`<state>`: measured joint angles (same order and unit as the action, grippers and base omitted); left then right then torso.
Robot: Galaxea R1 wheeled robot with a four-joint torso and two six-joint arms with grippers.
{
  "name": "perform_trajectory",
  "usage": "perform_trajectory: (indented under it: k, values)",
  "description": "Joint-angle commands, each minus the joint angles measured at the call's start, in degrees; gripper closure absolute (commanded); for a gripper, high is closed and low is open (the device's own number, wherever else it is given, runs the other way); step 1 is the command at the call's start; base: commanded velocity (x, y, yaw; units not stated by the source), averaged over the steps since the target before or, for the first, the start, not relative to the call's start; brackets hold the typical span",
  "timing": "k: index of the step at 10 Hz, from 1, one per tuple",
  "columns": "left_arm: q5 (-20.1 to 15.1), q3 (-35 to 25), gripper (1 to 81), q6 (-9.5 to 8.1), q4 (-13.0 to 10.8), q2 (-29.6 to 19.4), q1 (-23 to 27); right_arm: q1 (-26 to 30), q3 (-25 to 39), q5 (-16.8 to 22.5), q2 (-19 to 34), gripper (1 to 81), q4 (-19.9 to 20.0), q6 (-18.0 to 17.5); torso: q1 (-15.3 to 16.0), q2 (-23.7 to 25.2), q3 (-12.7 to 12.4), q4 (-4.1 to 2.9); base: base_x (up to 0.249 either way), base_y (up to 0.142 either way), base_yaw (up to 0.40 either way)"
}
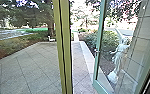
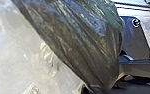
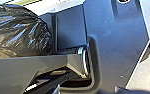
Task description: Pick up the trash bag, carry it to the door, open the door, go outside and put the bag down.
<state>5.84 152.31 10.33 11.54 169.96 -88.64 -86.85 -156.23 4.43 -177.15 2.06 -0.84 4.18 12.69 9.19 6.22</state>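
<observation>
"While the whole scene is taken in, what looms largest?" asks the first speaker.

"Outside, trees (image 1: 33, 15) rise behind the paving (image 1: 26, 67)," the second answers. "Nearer, a yellow-green post (image 1: 64, 47) stands upright. To its right, the glass door (image 1: 97, 45) stands open, with a gap between its green frame and the post. A pale statue (image 1: 119, 58) shows through its glass."

"And the trash bag (image 2: 76, 37)?"

"It is dark, thin plastic, close to the robot's body. The left wrist view has it in long folds that draw together to a narrow part; the right wrist view has it rounded and glossy, beyond the robot's jointed bar (image 3: 31, 67). Its brownish patches do not tell what is inside. Whether it hangs or rests cannot be told, nor what the pale, blurred area beside its folds is."

"How far open are the grippers?"

"That cannot be told for either. The bag's narrow part lies near the left gripper (image 2: 101, 88), yet the grip itself cannot be made out. What the right gripper (image 3: 88, 90) touches is unclear too."

"And the smallest thing?"

"The handle (image 1: 96, 51) on the door's green frame."
</observation>
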Motion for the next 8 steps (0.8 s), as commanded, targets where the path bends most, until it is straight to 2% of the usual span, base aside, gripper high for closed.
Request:
perform_trajectory:
  k: [1,5,8]
  values:
    - [-3.20,-0.17,81.1,0.22,-0.65,-0.32,2.46,2.77,0.68,3.57,-1.21,1.0,-0.57,0.58,0.00,0.00,0.00,0.00,0.000,0.000,-0.230]
    - [-3.20,-0.34,81.1,0.22,-0.65,-0.41,2.46,2.68,0.68,3.57,-1.21,1.0,-0.57,0.58,0.00,0.00,0.00,0.00,0.000,0.000,-0.169]
    - [-3.82,-0.34,81.1,0.22,-0.65,-0.41,2.54,2.59,0.68,3.49,-1.21,1.0,-0.57,0.58,0.00,0.00,0.00,0.00,0.000,0.000,0.000]
